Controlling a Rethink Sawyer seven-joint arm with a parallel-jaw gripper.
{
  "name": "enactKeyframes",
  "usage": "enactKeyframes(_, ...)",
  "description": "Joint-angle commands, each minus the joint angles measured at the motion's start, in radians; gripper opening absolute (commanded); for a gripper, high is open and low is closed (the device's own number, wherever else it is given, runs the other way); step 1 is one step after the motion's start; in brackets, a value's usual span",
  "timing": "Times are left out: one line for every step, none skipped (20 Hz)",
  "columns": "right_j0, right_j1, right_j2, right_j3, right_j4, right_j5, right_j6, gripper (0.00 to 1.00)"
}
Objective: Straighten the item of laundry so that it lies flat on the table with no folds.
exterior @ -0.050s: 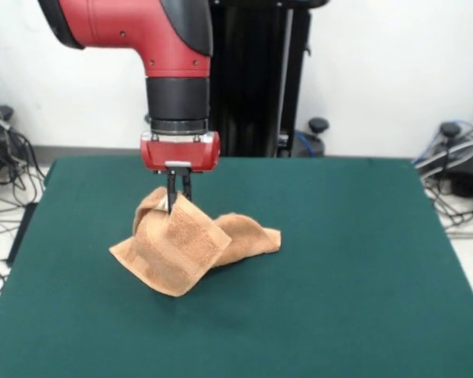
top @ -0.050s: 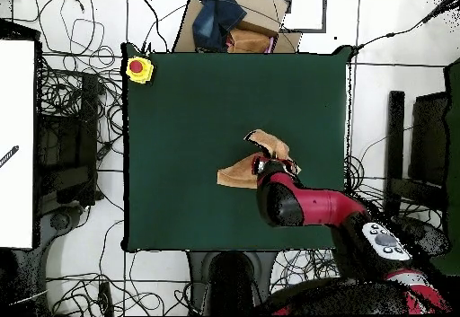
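Observation:
The item of laundry (exterior @ -0.050s: 185, 248) is a light orange-tan terry towel, crumpled and folded over itself on the left half of the dark green table (exterior @ -0.050s: 339, 260). One edge of it is pulled up into a peak. My gripper (exterior @ -0.050s: 179, 198) comes down at a slant on that peak, its thin black fingers shut on the towel's top fold. A woven band stripe runs across the lifted flap. In the overhead view the towel (top @ -0.050s: 241, 174) lies right of the table's (top @ -0.050s: 180, 134) middle, partly covered by the red arm; the gripper's red cuff shows there.
A yellow box with a red button (top @ -0.050s: 138, 69) sits at one table corner in the overhead view. Cardboard and dark cloth (top @ -0.050s: 232, 22) lie past the table's far edge. Cables (exterior @ -0.050s: 0, 157) trail on the floor at both sides.

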Motion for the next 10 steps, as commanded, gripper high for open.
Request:
enactKeyframes(0.156,-0.09,-0.291,-0.058,0.074,-0.012,0.128,0.0)
enactKeyframes(0.158,-0.089,-0.298,-0.057,0.079,-0.019,0.131,0.0)
enactKeyframes(0.154,-0.086,-0.298,-0.057,0.084,-0.011,0.137,0.0)
enactKeyframes(0.158,-0.081,-0.307,-0.056,0.092,-0.024,0.144,0.0)
enactKeyframes(0.155,-0.079,-0.311,-0.055,0.097,-0.029,0.149,0.0)
enactKeyframes(0.156,-0.078,-0.312,-0.057,0.098,-0.035,0.148,0.0)
enactKeyframes(0.151,-0.079,-0.31,-0.059,0.1,-0.031,0.148,0.0)
enactKeyframes(0.149,-0.08,-0.306,-0.06,0.099,-0.033,0.145,0.0)
enactKeyframes(0.146,-0.081,-0.303,-0.061,0.097,-0.039,0.143,0.0)
enactKeyframes(0.145,-0.08,-0.3,-0.064,0.097,-0.038,0.14,0.0)
